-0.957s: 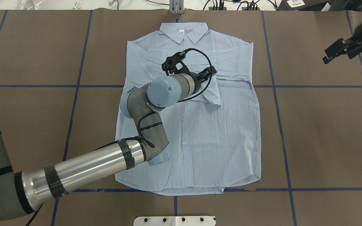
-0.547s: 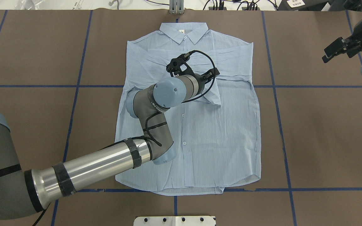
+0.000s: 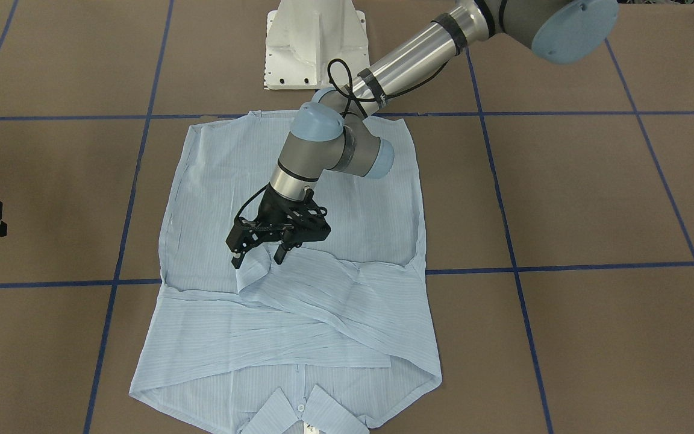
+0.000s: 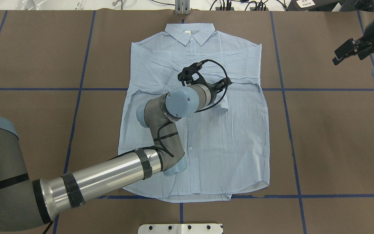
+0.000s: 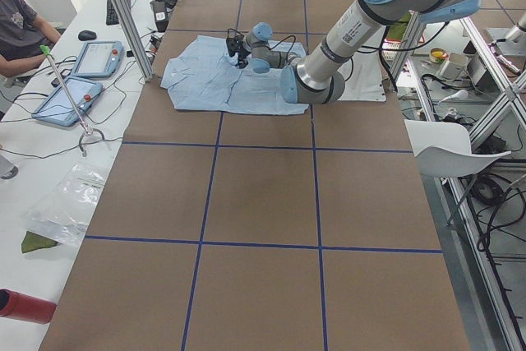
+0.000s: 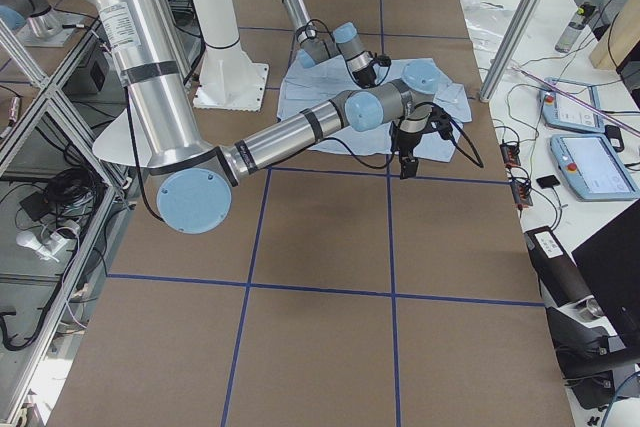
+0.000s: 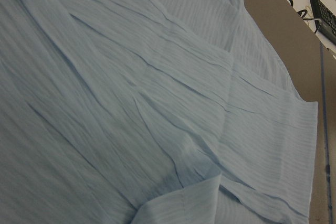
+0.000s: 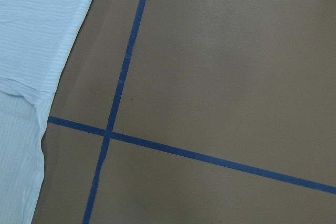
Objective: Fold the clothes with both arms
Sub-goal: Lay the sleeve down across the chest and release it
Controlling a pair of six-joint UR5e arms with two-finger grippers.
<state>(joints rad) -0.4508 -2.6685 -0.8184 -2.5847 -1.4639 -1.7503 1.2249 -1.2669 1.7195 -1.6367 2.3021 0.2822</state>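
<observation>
Shirt: the pale blue, finely striped shirt (image 4: 232, 146) lies flat and buttoned, front up, on the worktop (image 4: 336, 130), collar (image 4: 190, 32) away from the robot, both sleeves folded across the chest.
Left arm: the left arm (image 4: 109, 174) reaches over the shirt; the left hand (image 3: 256, 261) points down with fingers apart, over a sleeve cuff (image 3: 249, 276).
Right arm: the right hand (image 4: 344, 53) is off the shirt, well apart; finger spacing unclear.

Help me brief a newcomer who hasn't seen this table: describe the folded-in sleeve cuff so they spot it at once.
Find the pale blue shirt spread flat mid-table, collar away from the robot. Its sleeves are folded across the chest; the cuff lies directly under the open left pincer. It is the only squared flap pointing toward the hem.
</observation>
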